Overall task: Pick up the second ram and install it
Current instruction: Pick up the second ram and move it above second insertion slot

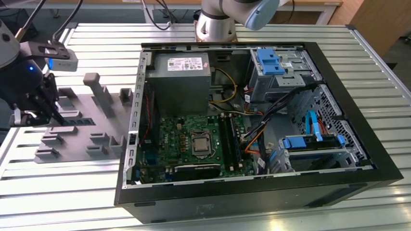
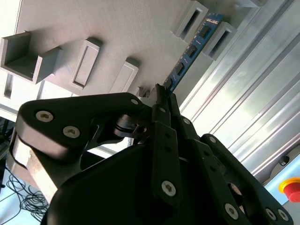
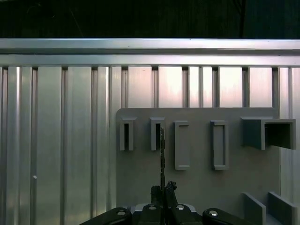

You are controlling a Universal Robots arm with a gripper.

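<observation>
Two hazards stood out. Biggest first: the open computer case (image 1: pixel 257 195), at the exterior view's right, had its raised side wall between the grey fixture (image 1: pixel 83 108) and the motherboard (image 1: pixel 183 144), an edge a carried strip could clip. The gripper held the second ram (image 2: pixel 190 51) clear of the fixture's brackets. And the gripper (image 2: pixel 161 91), jaws pinched narrow on one end only, could let it swing. Open room lay above.

Open PC case (image 1: pixel 257 199) is laid on slatted alu table (image 1: pixel 57 192), w/ mobo (image 1: pixel 176 137) & PSU (image 1: pixel 183 84) exposed; grey fixture (image 1: pixel 96 127) is placed beside it.
</observation>
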